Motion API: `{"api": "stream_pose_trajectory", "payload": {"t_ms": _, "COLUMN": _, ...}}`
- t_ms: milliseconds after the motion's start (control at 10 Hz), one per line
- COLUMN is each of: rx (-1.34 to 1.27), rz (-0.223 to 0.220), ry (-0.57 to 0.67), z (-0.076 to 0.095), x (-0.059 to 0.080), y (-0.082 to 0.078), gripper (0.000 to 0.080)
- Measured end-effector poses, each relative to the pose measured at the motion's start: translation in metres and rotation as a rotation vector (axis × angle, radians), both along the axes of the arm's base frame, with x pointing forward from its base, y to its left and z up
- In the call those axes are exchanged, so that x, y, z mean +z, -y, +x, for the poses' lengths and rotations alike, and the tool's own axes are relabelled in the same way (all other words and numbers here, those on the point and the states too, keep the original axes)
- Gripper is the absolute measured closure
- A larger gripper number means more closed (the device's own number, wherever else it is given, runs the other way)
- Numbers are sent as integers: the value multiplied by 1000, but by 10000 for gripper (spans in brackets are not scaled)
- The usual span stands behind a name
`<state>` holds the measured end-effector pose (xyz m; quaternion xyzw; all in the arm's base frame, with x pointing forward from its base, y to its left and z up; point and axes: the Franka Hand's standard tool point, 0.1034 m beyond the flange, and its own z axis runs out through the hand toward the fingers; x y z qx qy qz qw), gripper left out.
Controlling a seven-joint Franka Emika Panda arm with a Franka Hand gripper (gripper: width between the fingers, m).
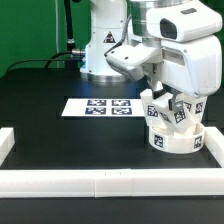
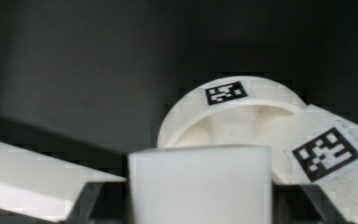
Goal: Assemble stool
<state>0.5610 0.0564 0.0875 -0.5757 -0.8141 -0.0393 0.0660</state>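
The round white seat (image 1: pixel 176 141) lies at the exterior view's right, near the front border bar, with tags on its side. Two white tagged legs stand up from it: one (image 1: pixel 152 109) on the left and one (image 1: pixel 183 116) on the right. My gripper (image 1: pixel 166 98) is right above the seat. In the wrist view my gripper (image 2: pixel 197 196) is shut on a white leg block (image 2: pixel 197 180) that fills the gap between the dark fingers (image 2: pixel 101 200). Beyond it the seat's hollow underside (image 2: pixel 238 122) shows, with a tagged leg (image 2: pixel 336 148) standing in it.
The marker board (image 1: pixel 100 106) lies flat in the middle of the black table. A long white border bar (image 1: pixel 100 182) runs along the front, with a short one (image 1: pixel 6 146) at the exterior view's left. A bar also shows in the wrist view (image 2: pixel 34 172). The arm's base (image 1: pixel 105 45) stands behind.
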Motion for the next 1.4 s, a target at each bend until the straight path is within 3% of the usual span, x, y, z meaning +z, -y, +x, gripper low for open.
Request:
{"api": "stream_pose_trajectory", "payload": {"t_ms": 1000, "rx": -130, "rz": -3, "ry": -2, "z": -3, "x": -2, "y": -4, "gripper": 464}}
{"api": "stream_pose_trajectory", "payload": {"t_ms": 1400, "rx": -297, "rz": -7, "ry": 15, "z": -7, "x": -2, "y": -8, "gripper": 464}}
